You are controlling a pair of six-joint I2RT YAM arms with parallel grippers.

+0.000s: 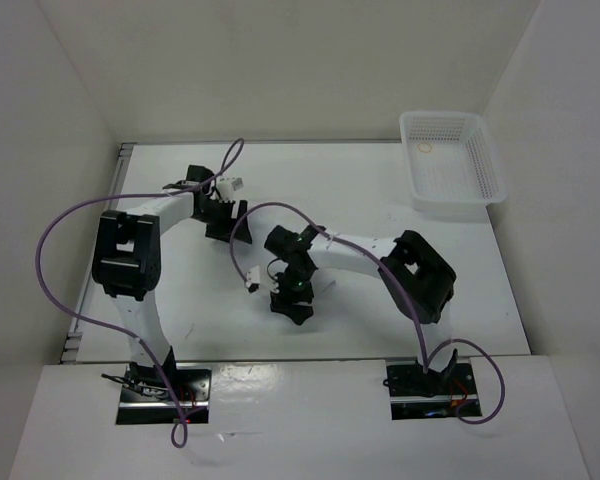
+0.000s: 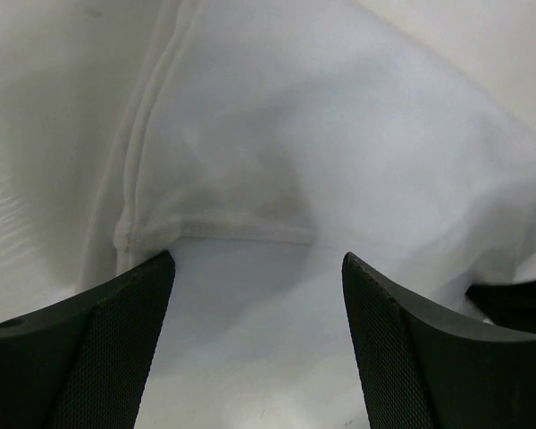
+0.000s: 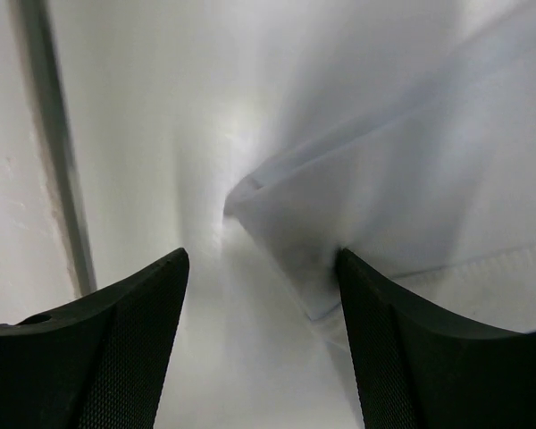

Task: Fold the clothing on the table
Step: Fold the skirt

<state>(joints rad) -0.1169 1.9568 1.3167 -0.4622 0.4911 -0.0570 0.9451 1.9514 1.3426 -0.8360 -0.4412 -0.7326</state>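
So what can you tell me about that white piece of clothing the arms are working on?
The clothing is thin, soft white fabric, greyish in its creases, with a stitched hem. It lies rumpled on the white table, one layered corner pointing out. Both the left gripper and right gripper are open right at its edges; actual contact I cannot tell.

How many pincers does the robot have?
2. The left pincer is a little left of the table's middle; the right pincer is nearer the middle. Both are open over the white clothing. None looks hidden.
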